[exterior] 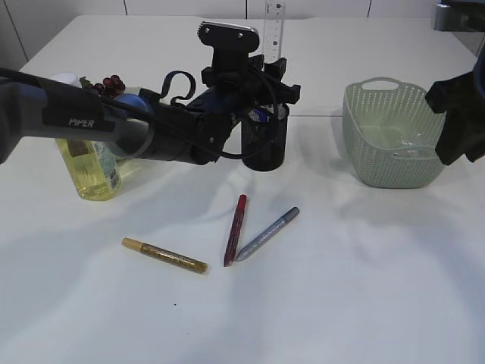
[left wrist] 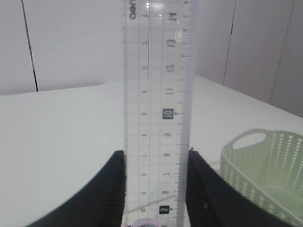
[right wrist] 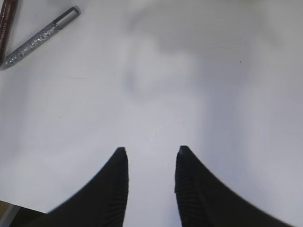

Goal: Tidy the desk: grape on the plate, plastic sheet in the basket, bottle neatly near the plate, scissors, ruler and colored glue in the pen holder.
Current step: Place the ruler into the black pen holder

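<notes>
Left gripper (exterior: 267,89), seen from the exterior view, reaches in from the left over the black mesh pen holder (exterior: 265,140) and pinches the clear ruler (exterior: 273,29), which stands upright with its lower end down in the holder. Behind that arm sit the bottle (exterior: 89,171) of yellow liquid and, just past it, the dark grape (exterior: 107,84) bunch. On the white table (exterior: 341,288) in front lie three colored glue pens: a gold one (exterior: 164,255), a red one (exterior: 235,229) and a silver one (exterior: 267,233), the red and silver nearly meeting at their near ends. A pale green basket (exterior: 390,136) stands to the right with something clear inside. Only part of the right arm shows at the right edge. White wall panels close the room behind.

From the left wrist view, the ruler (left wrist: 158,113) fills the middle, its printed numbers running upward, with the dark fingers (left wrist: 106,194) pressed against both of its edges. The basket (left wrist: 265,165) appears at lower right, and panelled walls with dark seams stand beyond the table edge; the pen holder is not visible here.

In the right wrist view, the right gripper (right wrist: 150,153) hangs over bare white tabletop, fingers (right wrist: 116,184) spread and holding nothing. At upper left the silver glue pen (right wrist: 40,38) shows its glitter, with a sliver of the red pen (right wrist: 5,21) beside it.
</notes>
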Robot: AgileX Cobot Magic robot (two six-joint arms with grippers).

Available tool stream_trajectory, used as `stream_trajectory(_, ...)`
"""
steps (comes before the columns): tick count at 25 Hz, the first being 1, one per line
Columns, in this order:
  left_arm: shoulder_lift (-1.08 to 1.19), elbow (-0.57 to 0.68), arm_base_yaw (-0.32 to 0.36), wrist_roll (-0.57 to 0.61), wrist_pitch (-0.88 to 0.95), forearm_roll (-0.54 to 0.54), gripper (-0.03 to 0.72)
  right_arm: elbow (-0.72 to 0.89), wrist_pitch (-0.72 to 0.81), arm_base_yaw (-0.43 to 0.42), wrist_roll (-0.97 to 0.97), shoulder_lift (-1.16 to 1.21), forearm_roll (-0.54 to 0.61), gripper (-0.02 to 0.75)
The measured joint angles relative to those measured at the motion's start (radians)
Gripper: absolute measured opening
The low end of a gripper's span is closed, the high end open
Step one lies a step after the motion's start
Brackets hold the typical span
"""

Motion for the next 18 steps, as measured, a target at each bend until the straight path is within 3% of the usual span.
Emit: stream_trajectory(18,0.0,0.0,0.014,0.0,0.046,-0.002,0.279,0.0,0.0,0.0,-0.001,0.0,-0.002,0.282)
